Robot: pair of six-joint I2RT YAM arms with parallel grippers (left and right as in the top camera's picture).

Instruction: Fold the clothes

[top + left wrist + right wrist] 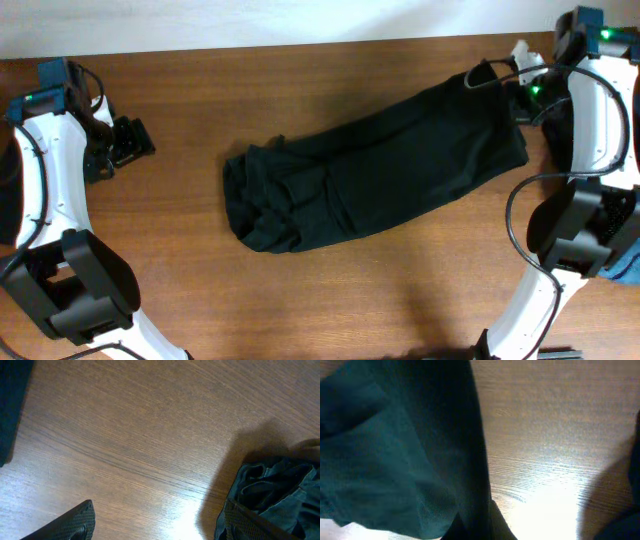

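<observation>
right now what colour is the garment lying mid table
The garment is plain black, clearest in the overhead view.

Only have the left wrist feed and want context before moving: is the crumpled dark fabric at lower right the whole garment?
Observer: No. That's just the bunched end of the black garment, which runs as one long diagonal band across the middle of the table.
Operator: How's my left claw placed?
Observer: The left claw is open over bare wood, well clear of that end.
Operator: And the right side?
Observer: The right claw is shut on the garment's far corner.
Operator: Other clothes?
Observer: A blue piece shows beside the right arm, mostly hidden by it.
</observation>
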